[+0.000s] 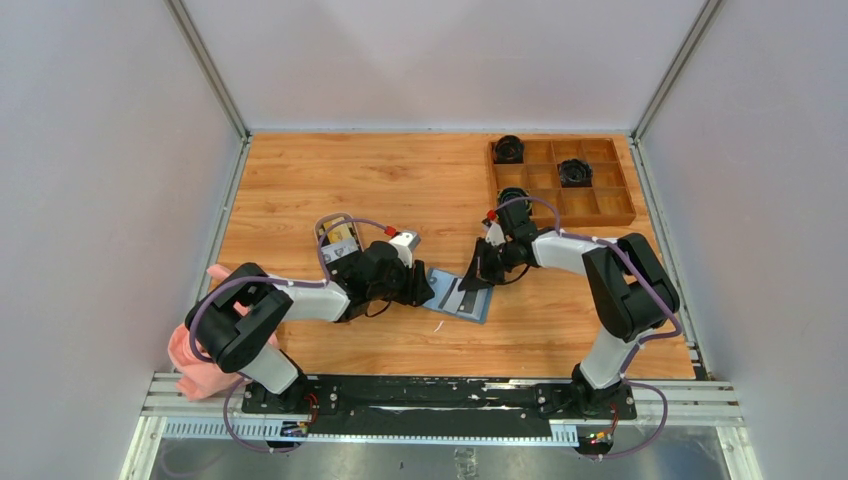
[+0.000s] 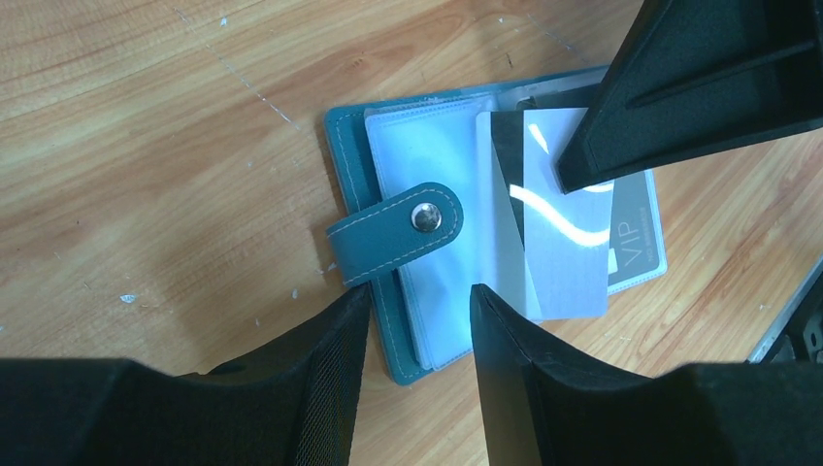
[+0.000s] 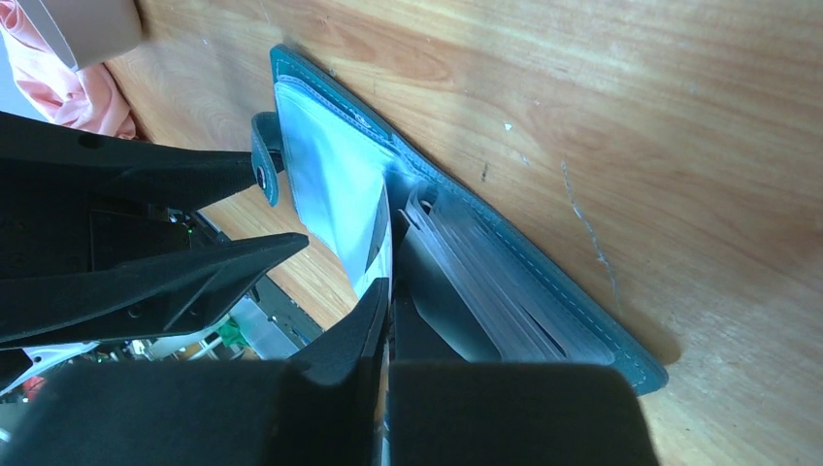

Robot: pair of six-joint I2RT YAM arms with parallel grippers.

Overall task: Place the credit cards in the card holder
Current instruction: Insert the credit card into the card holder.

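The teal card holder point(image 1: 463, 294) lies open on the wood, its snap strap point(image 2: 412, 225) folded over the clear pockets. My right gripper point(image 3: 388, 291) is shut on a white credit card point(image 2: 563, 262) with a black stripe, held edge-down over the pockets point(image 3: 320, 184). A grey VIP card point(image 2: 636, 243) sits in a pocket beneath. My left gripper point(image 2: 417, 296) is open, its fingertips point(image 2: 354, 311) straddling the holder's point(image 2: 346, 165) near edge by the strap. Another yellowish card point(image 1: 340, 243) lies behind the left arm.
A brown wooden compartment tray point(image 1: 600, 208) with black round parts stands at the back right. A pink cloth point(image 1: 195, 360) lies at the left near edge, also seen in the right wrist view point(image 3: 68, 92). Grey walls close in the table.
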